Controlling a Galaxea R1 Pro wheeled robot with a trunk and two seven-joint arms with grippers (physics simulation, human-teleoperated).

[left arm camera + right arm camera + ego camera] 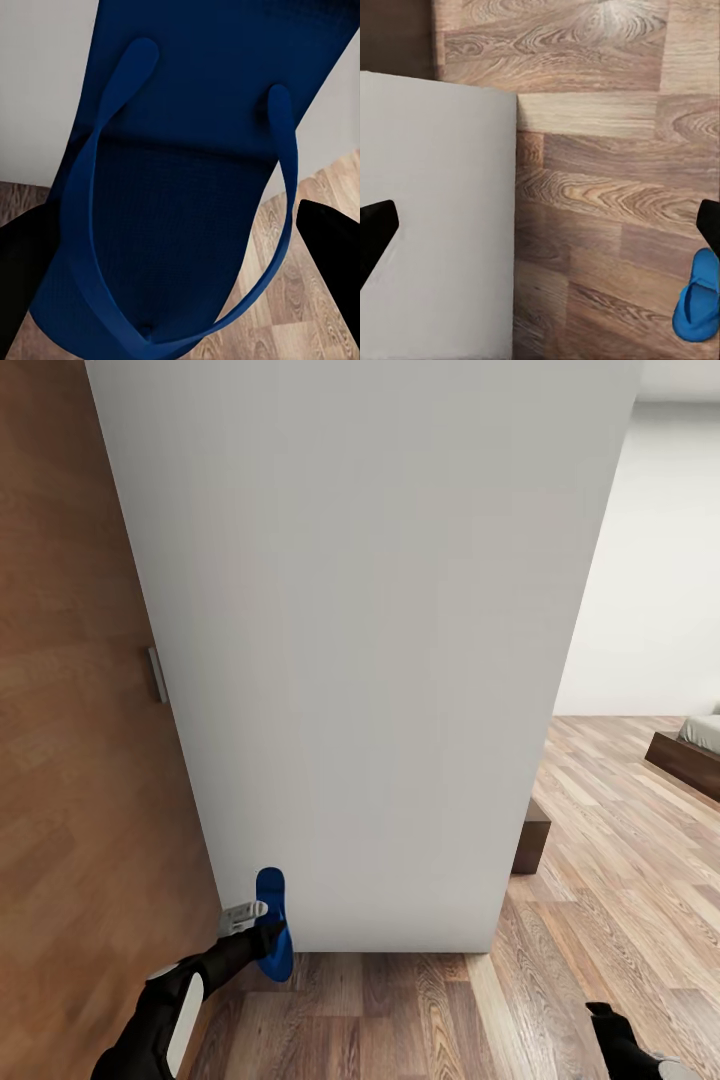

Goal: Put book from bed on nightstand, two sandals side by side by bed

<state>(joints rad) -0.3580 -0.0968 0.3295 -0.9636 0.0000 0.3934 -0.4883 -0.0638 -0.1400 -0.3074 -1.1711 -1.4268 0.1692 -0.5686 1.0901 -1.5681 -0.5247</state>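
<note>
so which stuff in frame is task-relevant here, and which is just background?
Task-relevant:
- blue sandal, held by the left gripper
- second blue sandal, lying on the floor
- bed corner, far right

Background:
- white wall
- brown wooden door
- dark low cabinet end
- wood-plank floor

Left arm (165,1010): extended forward and slightly inward, low at the head view's left. Left gripper (262,938): closed on a sandal (273,925), black fingers (326,240) flanking the sole in the left wrist view. Right arm (625,1050): low at the head view's right. Right gripper (540,232): fingers (375,232) spread wide apart, nothing between them.
</note>
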